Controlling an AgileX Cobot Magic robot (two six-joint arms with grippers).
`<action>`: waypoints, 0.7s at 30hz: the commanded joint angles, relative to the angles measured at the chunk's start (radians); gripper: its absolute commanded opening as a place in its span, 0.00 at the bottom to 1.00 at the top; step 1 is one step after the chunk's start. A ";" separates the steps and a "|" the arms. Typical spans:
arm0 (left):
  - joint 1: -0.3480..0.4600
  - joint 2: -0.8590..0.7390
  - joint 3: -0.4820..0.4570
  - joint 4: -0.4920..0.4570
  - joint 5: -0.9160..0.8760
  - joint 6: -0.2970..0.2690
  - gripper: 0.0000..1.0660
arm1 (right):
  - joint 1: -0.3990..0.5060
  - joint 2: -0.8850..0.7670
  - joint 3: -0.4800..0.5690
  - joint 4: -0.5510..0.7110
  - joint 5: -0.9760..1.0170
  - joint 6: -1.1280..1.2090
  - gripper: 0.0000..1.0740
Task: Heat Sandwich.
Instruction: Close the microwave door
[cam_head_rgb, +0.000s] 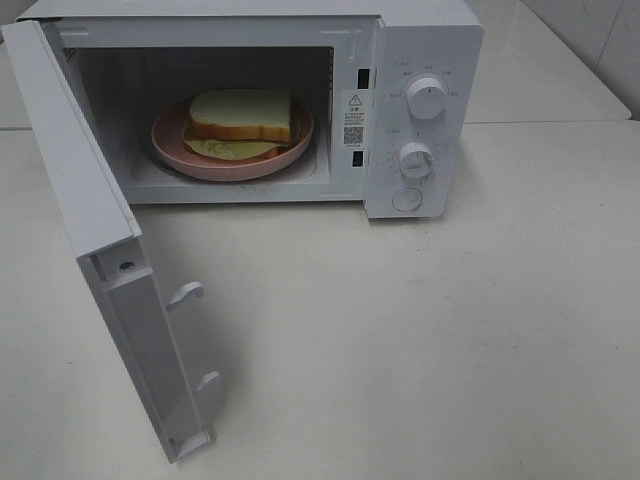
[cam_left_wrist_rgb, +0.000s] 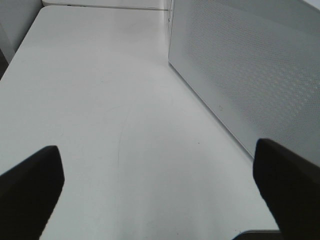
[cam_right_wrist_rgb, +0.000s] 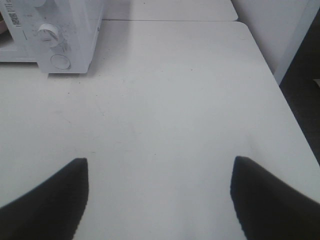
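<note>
The sandwich, white bread with tan crust and pale yellow-green filling, lies on a round pink plate inside the white microwave. The microwave door stands wide open to the left. Neither gripper shows in the high view. My left gripper is open and empty above the white table, beside the door's outer mesh face. My right gripper is open and empty over the table, some way from the microwave's knob panel.
Two knobs and a round button sit on the microwave's right panel. The open door reaches toward the table's front left. The table's right edge drops to a dark floor.
</note>
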 joint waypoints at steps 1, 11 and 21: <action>-0.002 -0.022 0.002 0.001 -0.011 -0.009 0.92 | -0.009 -0.029 0.001 0.020 -0.006 -0.028 0.70; -0.002 -0.022 0.002 0.001 -0.011 -0.009 0.92 | -0.009 -0.029 0.000 0.019 -0.006 -0.024 0.70; -0.002 -0.022 0.002 0.001 -0.011 -0.009 0.92 | -0.009 -0.029 0.000 0.019 -0.006 -0.024 0.70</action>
